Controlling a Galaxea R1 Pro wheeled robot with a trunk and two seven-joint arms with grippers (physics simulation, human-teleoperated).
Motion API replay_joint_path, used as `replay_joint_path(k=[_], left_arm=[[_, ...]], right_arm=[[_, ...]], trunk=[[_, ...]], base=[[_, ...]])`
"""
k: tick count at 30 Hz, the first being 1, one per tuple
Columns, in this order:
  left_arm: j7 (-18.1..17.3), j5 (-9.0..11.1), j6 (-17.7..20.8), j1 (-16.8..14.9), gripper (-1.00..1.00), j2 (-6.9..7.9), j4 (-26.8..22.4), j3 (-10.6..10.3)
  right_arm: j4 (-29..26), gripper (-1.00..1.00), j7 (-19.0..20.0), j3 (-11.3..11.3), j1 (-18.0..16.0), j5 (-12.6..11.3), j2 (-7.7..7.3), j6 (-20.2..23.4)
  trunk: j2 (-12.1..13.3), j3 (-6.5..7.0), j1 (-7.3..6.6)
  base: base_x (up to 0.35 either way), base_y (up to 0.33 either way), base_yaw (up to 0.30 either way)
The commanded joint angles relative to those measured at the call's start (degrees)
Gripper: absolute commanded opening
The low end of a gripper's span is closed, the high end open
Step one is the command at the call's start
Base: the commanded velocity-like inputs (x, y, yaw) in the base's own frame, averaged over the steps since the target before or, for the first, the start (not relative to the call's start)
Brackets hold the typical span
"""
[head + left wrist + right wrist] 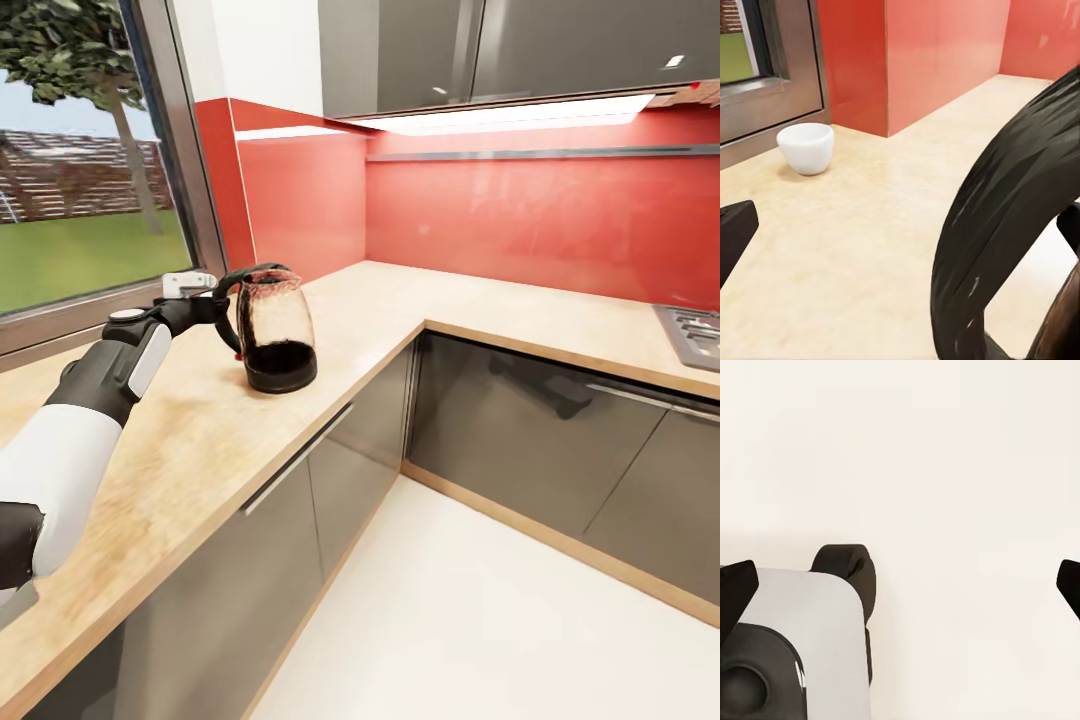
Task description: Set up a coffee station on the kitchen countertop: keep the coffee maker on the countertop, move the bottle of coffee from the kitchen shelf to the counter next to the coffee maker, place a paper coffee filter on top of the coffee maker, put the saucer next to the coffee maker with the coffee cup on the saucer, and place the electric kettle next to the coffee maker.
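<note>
Your left end effector [222,305] is sitting at the left of the head view, level with the handle [228,300] of the electric kettle [273,328]. In the left wrist view that black handle [997,225] is arching close in front of the camera, with 1 dark fingertip [733,232] showing at the left edge of that frame and another dark part at the right edge, so the fingers are standing on either side of the handle. Whether they are actually clamping it, you cannot tell from these pictures.

The kettle is standing upright on the wooden worktop [200,440], in the middle left of the head view, just in front of the window [80,170]. Its glass body is looking dark toward the base.

The coffee cup [806,148], white and upright, is resting on the worktop in the upper left of the left wrist view, close to the window frame and the red wall [915,52].

Your right end effector [900,585] is hanging released over the pale floor [945,450], its 2 dark fingertips spread to the opposite edges of the right wrist view, with part of the robot's white and black body [795,645] in the lower left.

A hob [695,335] is showing at the right edge of the head view.
</note>
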Motion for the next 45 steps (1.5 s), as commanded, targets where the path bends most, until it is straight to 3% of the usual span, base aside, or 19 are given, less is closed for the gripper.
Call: replay_joint_path(k=[1, 20, 21, 45], left_arm=[[0.0, 0.2, 0.3, 0.0, 1.0, 0.07, -0.1, -0.2], [0.0, 0.2, 0.4, 0.0, 1.0, 0.07, 0.0, -0.2], [0.0, 0.2, 0.4, 0.0, -1.0, 0.07, 0.0, -0.2], [-0.2, 0.2, 0.6, 0.0, -1.0, 0.01, -1.0, -0.7]], right_arm=[[0.3, 1.0, 0.3, 0.5, -0.1, -0.5, 0.02, -0.4], [0.3, 1.0, 0.3, 0.5, -0.1, -0.5, 0.01, -0.4], [0.3, 1.0, 0.3, 0.5, -0.1, -0.5, 0.01, -0.4], [0.3, 1.0, 0.4, 0.5, -0.1, -0.5, 0.01, -0.4]], trunk=[[0.0, -0.05, 0.0], [0.0, -0.05, 0.0], [0.0, -0.05, 0.0], [0.0, -0.05, 0.0]], base=[[0.069, 0.0, 0.0], [0.008, 0.0, 0.0], [0.0, 0.0, 0.0], [0.0, 0.0, 0.0]])
